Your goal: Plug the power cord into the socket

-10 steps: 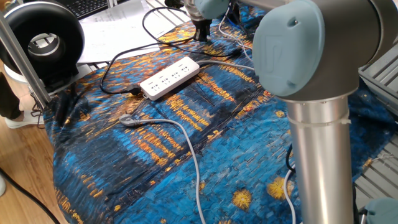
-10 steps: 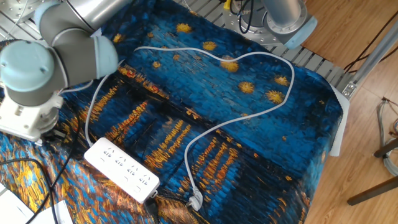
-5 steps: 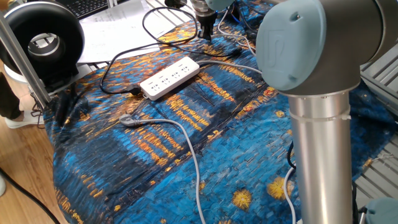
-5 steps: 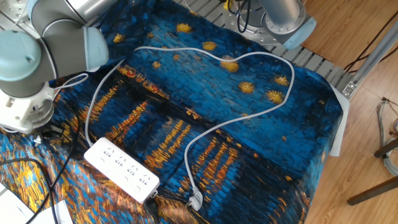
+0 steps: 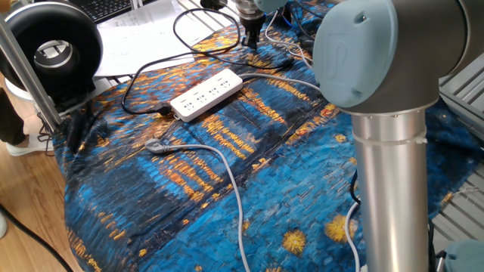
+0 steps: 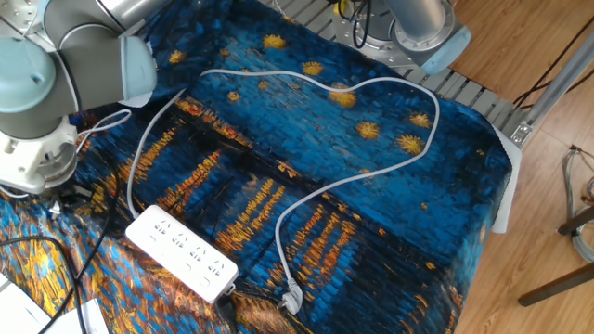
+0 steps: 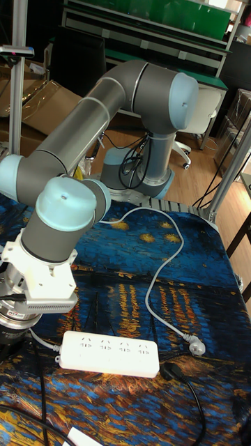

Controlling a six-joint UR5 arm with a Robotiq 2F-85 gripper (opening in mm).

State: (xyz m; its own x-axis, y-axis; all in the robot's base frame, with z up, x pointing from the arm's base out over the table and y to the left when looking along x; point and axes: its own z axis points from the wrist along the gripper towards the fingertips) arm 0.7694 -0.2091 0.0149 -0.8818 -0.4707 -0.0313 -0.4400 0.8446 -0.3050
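Note:
The socket is a long white power strip (image 5: 206, 94) (image 6: 181, 252) (image 7: 108, 354) lying on the blue painted cloth, outlets up, with a black lead (image 5: 136, 83) running off its end. My gripper (image 5: 251, 41) points down at the cloth's far edge, beyond the strip. Its black fingers stand close together among tangled wires, and what lies between them is hidden. The thin white cord (image 6: 109, 121) (image 7: 43, 343) loops beside the wrist and runs under it; the power cord's plug lies on the cloth near the strip. The wrist body hides the fingers in the other two views.
A thicker grey cable (image 5: 219, 162) (image 6: 353, 176) snakes across the cloth and ends in a loose power plug (image 5: 155, 146) (image 7: 195, 346) near the strip. The arm's big elbow (image 5: 378, 60) fills the right foreground. A black round device (image 5: 53, 53), papers (image 5: 144, 34) and black cables lie at the back.
A second ago the wrist stood nearer the strip. It has shifted slightly away, then held still over the last half second. Strip and grey cable have not moved.

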